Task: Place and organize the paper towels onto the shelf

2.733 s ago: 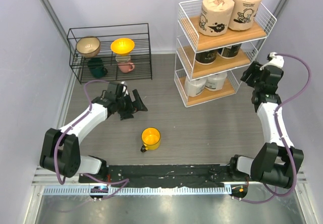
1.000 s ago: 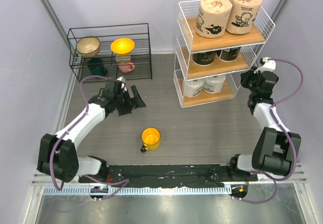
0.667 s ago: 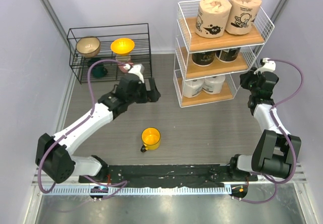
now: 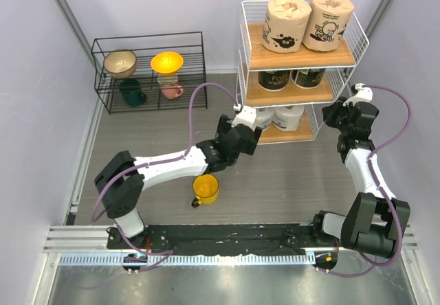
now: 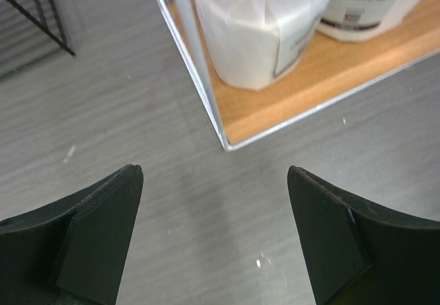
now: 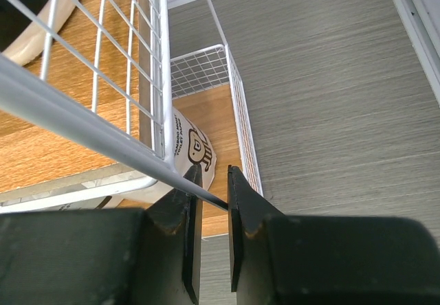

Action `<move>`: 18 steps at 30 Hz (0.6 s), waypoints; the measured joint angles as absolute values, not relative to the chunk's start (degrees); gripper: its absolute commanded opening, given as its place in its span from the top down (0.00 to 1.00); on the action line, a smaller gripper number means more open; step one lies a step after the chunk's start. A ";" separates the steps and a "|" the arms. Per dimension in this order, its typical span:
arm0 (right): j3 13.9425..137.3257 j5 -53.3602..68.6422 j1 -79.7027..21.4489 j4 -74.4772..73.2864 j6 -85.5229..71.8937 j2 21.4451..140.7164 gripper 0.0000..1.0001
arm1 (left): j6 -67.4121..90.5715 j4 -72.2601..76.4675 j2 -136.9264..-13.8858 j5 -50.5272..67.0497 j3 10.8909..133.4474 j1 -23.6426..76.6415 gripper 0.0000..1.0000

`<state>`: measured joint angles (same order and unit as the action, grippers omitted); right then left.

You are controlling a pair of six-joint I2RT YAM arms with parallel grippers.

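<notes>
White wire shelf [image 4: 302,58], three wooden boards, standing at the far right of the table [image 4: 289,174]. Top board: two tan rolls [image 4: 283,22] with black cartoon print, upright, side by side. Middle board: two dark-wrapped rolls [image 4: 275,80], side by side. Bottom board: two white rolls [image 4: 289,117], the left one close to the front-left corner post. Left gripper [image 5: 214,174]: fingers spread wide, holding nothing, well above the table just off the shelf's bottom front-left corner. Right gripper [image 6: 214,181]: fingers closed to a narrow gap, a wire of the shelf's right side pinched between the tips. Yellow mug [image 4: 205,188]: on the table, near the front middle, apart from the shelf. Black rack [image 4: 151,71]: far left, well apart from the shelf.
</notes>
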<state>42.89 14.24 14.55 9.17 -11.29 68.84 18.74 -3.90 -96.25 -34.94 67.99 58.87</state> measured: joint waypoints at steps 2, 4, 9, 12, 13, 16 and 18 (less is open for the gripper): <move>42.87 14.33 14.52 8.97 -11.31 68.71 0.98 | 17.54 -2.92 -97.58 -36.58 69.45 58.96 0.12; 42.85 14.41 14.52 8.88 -11.31 68.60 0.98 | 16.58 -1.61 -98.43 -38.63 70.54 59.05 0.16; 42.83 14.55 14.52 8.80 -11.31 68.58 0.97 | 14.52 2.33 -100.42 -42.74 71.48 59.13 0.27; 42.85 14.55 14.52 8.75 -11.31 68.58 0.98 | 14.09 4.21 -102.52 -44.91 71.48 59.18 0.29; 42.83 14.55 14.52 8.75 -11.31 68.58 0.98 | 13.89 4.67 -103.31 -45.47 71.48 59.18 0.30; 42.74 14.63 14.52 8.69 -11.31 68.38 0.98 | 13.04 6.26 -105.62 -46.87 71.50 59.18 0.35; 42.50 14.76 14.52 8.62 -11.31 68.10 0.98 | 12.69 6.87 -106.80 -47.53 71.81 59.18 0.47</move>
